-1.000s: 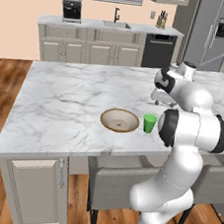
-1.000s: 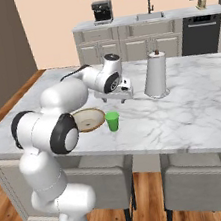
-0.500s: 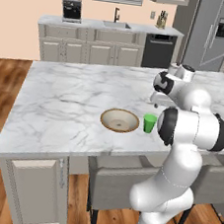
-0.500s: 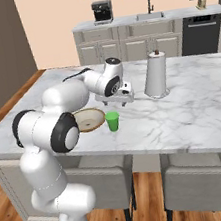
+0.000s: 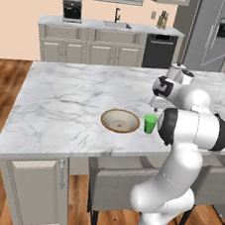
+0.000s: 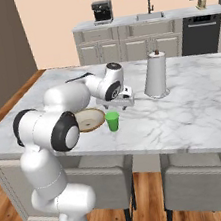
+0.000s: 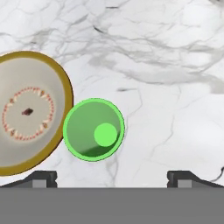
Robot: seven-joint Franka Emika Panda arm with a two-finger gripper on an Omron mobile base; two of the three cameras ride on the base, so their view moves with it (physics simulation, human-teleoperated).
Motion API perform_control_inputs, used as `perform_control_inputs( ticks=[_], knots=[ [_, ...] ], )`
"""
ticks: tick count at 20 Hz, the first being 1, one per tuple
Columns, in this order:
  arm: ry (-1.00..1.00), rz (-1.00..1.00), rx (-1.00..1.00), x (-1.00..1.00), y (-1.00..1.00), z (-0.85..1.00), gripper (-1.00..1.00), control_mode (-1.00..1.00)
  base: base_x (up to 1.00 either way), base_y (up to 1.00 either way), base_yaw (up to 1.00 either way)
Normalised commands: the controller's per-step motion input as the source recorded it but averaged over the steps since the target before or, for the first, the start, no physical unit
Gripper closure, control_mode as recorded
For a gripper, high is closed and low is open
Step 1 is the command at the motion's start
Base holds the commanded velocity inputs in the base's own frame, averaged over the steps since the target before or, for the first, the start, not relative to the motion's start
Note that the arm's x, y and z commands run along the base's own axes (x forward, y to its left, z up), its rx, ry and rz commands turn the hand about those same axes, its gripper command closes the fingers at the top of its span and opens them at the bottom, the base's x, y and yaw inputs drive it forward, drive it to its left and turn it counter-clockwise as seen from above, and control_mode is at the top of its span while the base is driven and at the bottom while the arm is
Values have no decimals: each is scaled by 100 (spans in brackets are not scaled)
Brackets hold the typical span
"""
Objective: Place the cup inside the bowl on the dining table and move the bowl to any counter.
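Note:
The small green cup (image 5: 150, 124) stands upright on the white marble dining table (image 5: 65, 104), just right of the wide brown-rimmed bowl (image 5: 120, 120) and nearly touching it. The bowl has nothing in it. My gripper (image 5: 158, 104) hangs open a little above the cup and slightly beyond it, pointing down, with nothing between its fingers. In the right base view the gripper (image 6: 118, 103) is over the cup (image 6: 113, 120), with the bowl (image 6: 89, 120) at its left. In the hand view the cup (image 7: 94, 130) sits left of centre, beside the bowl (image 7: 26, 113), ahead of the open gripper (image 7: 112, 177).
A paper towel roll (image 6: 153, 75) stands on the table behind the cup. The counter (image 5: 110, 27) with sink and black faucet runs along the back wall, with a coffee machine (image 5: 72, 8) on it. Grey chairs (image 5: 121, 178) are tucked under the near table edge.
The hand has come down a little toward the cup, jaws staying wide. The cup and the bowl have not moved.

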Motion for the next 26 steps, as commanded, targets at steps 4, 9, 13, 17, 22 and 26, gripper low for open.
perform_control_inputs(
  ticks=[4,9,13,17,22,26],
  knots=[
    [0,0,0,0,0,-17,-100,-100,0,0,0],
    [0,0,0,3,0,-19,-100,-100,0,0,0],
    [0,0,0,9,0,-11,-100,-100,0,0,0],
    [0,0,0,14,0,-8,-100,-100,0,0,0],
    [0,0,0,13,0,-7,-100,-100,0,0,0],
    [0,0,0,5,0,-9,-100,-100,0,0,0]
  ],
)
